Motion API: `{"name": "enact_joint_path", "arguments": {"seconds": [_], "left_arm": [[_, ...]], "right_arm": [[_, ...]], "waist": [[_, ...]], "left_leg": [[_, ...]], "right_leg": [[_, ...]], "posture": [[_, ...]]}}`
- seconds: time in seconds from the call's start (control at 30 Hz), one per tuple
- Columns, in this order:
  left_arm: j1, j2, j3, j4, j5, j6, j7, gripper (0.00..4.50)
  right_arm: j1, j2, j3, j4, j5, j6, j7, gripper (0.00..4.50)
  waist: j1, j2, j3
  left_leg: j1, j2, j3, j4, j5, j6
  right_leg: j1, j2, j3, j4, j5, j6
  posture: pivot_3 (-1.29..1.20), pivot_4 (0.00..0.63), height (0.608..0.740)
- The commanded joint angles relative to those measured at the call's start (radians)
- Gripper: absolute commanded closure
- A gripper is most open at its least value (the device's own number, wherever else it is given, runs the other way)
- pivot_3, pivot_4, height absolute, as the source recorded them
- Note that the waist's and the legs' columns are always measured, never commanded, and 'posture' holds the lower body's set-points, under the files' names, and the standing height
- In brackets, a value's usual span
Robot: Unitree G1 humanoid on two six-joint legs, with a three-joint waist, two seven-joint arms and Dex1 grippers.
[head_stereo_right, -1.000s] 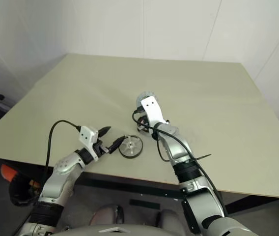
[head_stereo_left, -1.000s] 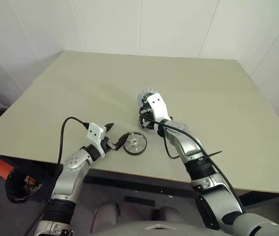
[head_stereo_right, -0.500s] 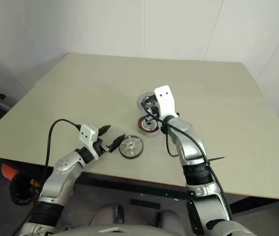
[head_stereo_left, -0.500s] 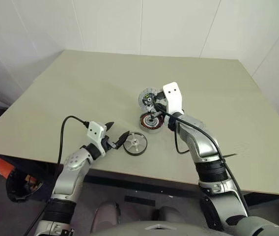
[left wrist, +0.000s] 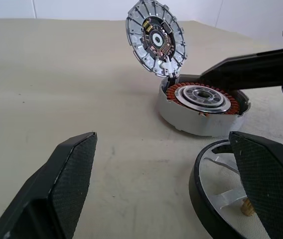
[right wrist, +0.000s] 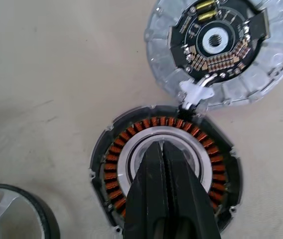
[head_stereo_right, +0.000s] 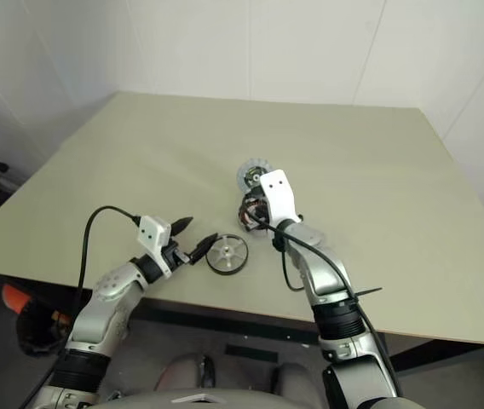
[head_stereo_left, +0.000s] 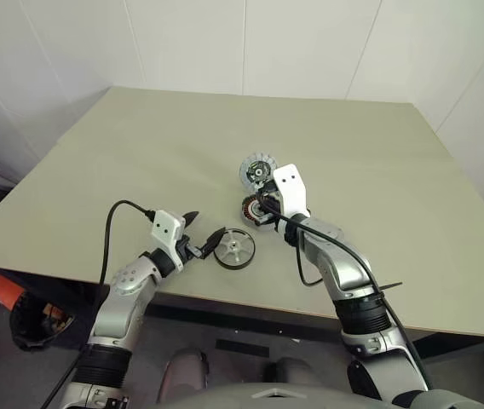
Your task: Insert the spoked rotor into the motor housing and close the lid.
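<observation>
**Rotor on the table, lid tipped open**

Near the table's (head_stereo_left: pixel 97 162) front edge, our left gripper (head_stereo_left: pixel 204 241) stood released, one finger beside the spoked rotor (head_stereo_left: pixel 233 250) lying flat. At two o'clock from the rotor sat the motor housing (right wrist: pixel 165 169), lid (left wrist: pixel 156 38) tilted open. Our right gripper (right wrist: pixel 162 149), clenched on nothing, hung over the housing's hub.
</observation>
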Motion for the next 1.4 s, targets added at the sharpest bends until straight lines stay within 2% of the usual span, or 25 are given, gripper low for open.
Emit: {"name": "enact_joint_path", "arguments": {"seconds": [0.03,0.63,0.77,1.0,1.17,1.23,1.4], "left_arm": [[-0.007,0.005,0.010,-0.030,-0.012,-0.008,-0.003,0.00],[-0.011,-0.004,0.008,-0.020,-0.007,-0.012,0.002,0.00],[-0.003,0.000,0.013,-0.026,-0.009,-0.017,0.000,0.00],[-0.015,0.013,0.021,-0.038,-0.030,-0.006,-0.025,0.00],[-0.017,0.065,0.035,-0.085,-0.122,0.112,-0.099,0.00],[-0.009,0.103,0.066,-0.134,-0.236,0.257,-0.133,0.00],[0.001,0.161,0.161,-0.205,-0.447,0.498,-0.122,0.00]], "right_arm": [[-0.010,0.002,0.003,-0.030,0.006,-0.018,-0.001,4.48],[-0.067,-0.018,0.029,0.075,-0.023,0.033,-0.009,4.48],[-0.026,-0.027,-0.012,-0.063,0.017,0.003,0.019,4.48],[0.251,-0.107,-0.075,-0.462,0.144,0.032,0.108,4.48],[0.328,-0.122,-0.128,-0.533,0.184,0.057,0.088,4.48],[0.336,-0.129,-0.128,-0.538,0.185,0.059,0.081,4.48],[0.355,-0.127,-0.122,-0.557,0.195,0.065,0.068,4.48]], "waist": [[0.000,0.000,0.000],[-0.001,0.000,0.000],[0.000,0.000,0.000],[0.022,0.000,0.000],[0.019,0.000,0.000],[0.021,0.000,0.000],[0.021,0.000,0.000]], "left_leg": [[0.000,0.000,0.000,0.000,0.000,0.000],[0.001,0.000,0.000,0.000,0.001,-0.001],[0.000,0.000,0.000,0.000,0.001,-0.001],[0.000,0.000,0.000,0.000,-0.001,0.002],[0.002,0.000,0.000,0.000,-0.002,0.004],[0.002,0.000,0.000,0.000,-0.002,0.003],[0.002,-0.001,0.001,0.000,-0.001,0.002]], "right_leg": [[0.000,0.000,0.000,0.000,0.000,0.000],[0.001,0.000,0.000,0.000,0.000,0.000],[0.000,0.000,0.000,0.000,0.000,0.000],[0.001,0.000,0.000,-0.001,0.000,0.001],[0.000,0.000,0.000,0.000,-0.001,0.001],[0.000,0.000,0.001,0.000,-0.004,0.006],[0.000,0.000,0.002,0.000,-0.004,0.006]], "posture": [[0.00,0.000,0.740],[0.00,0.000,0.740],[0.00,0.000,0.740],[0.00,0.000,0.740],[0.00,0.000,0.740],[0.00,0.000,0.740],[0.00,0.000,0.740]]}}
